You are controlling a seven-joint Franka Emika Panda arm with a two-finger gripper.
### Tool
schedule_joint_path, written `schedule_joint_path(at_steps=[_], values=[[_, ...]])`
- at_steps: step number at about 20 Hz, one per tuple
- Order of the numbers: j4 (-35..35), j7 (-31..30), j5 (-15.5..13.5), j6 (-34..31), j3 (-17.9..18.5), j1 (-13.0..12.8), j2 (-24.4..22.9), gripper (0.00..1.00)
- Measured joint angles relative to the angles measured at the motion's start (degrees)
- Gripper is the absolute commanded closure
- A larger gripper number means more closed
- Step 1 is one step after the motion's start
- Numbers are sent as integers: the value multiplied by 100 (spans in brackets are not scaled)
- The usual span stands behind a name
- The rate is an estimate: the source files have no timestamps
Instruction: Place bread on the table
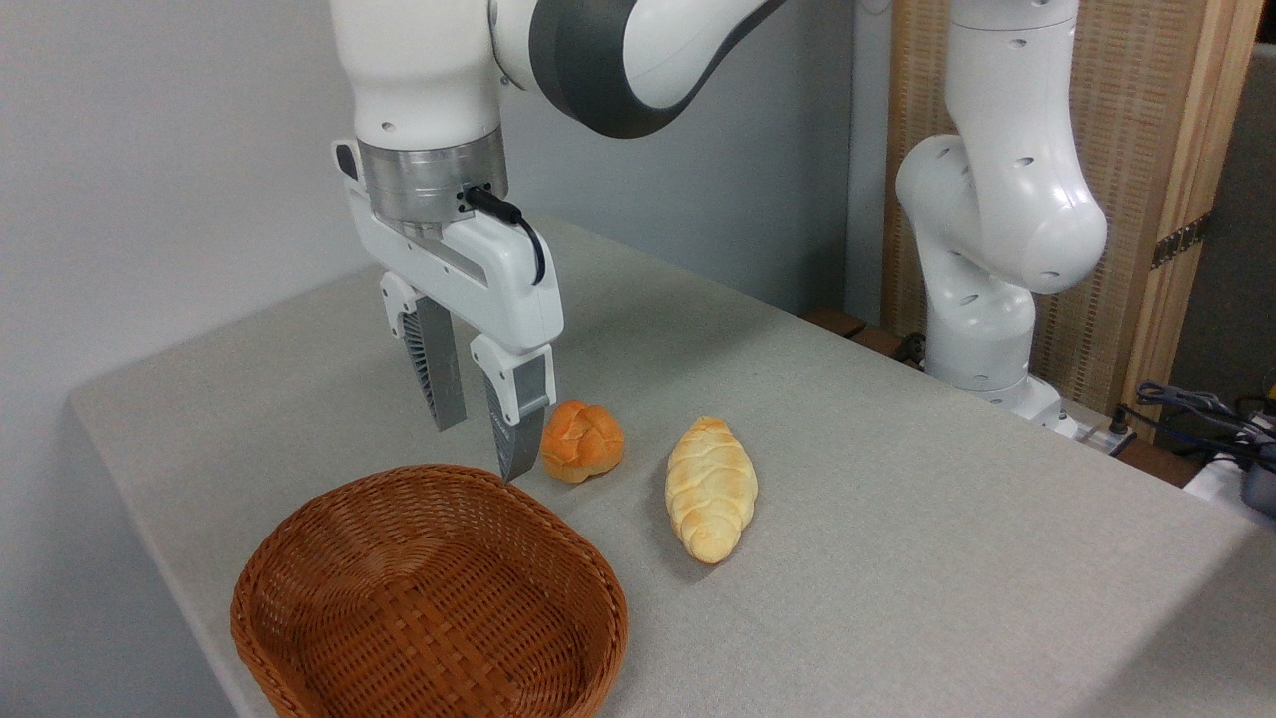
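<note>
The bread (583,440), a small round orange-brown bun with a knotted top, lies on the table (897,479), which is covered in light grey-beige cloth. My gripper (480,449) hangs just left of the bun, above the far rim of the wicker basket. Its two fingers point down, stand apart and hold nothing. The right fingertip (518,454) overlaps the bun's left edge in the picture; whether it touches the bun I cannot tell.
A brown woven wicker basket (429,598) with nothing in it sits at the front left. A longer pale yellow braided loaf (710,487) lies right of the bun. The arm's white base (982,249) stands at the table's far right edge, with cables (1206,419) beside it.
</note>
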Motion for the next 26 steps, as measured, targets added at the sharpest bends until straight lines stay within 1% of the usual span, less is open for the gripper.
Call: schedule_joint_path(at_steps=[26], values=[[92, 0, 0, 15, -5, -4, 32, 0]])
